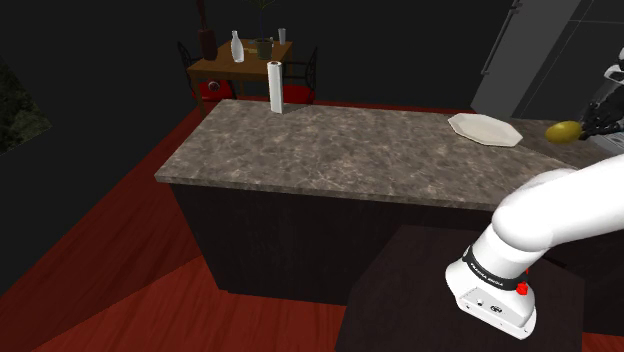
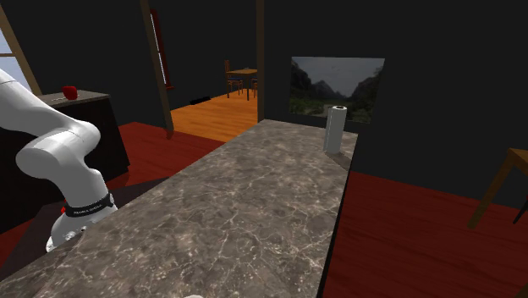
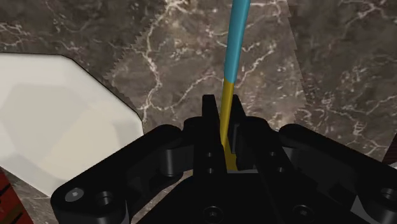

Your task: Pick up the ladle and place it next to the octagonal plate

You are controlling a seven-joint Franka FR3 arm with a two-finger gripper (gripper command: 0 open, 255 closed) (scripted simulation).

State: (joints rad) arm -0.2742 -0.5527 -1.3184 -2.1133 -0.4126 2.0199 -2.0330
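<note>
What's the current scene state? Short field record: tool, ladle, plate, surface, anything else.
tool: shut on the ladle, at the yellow stretch of its handle
ladle: yellow and blue, clasped between the fingers
octagonal plate: white, flat on the counter, just beside the tool
counter: grey-brown marbled top
paper towel roll: upright at the counter's far edge
lift state: cannot tell if the ladle is off the counter

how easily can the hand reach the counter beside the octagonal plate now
Probably yes: the hand, shut on the ladle, hangs right by the octagonal plate, and bare counter lies beside it.
</note>
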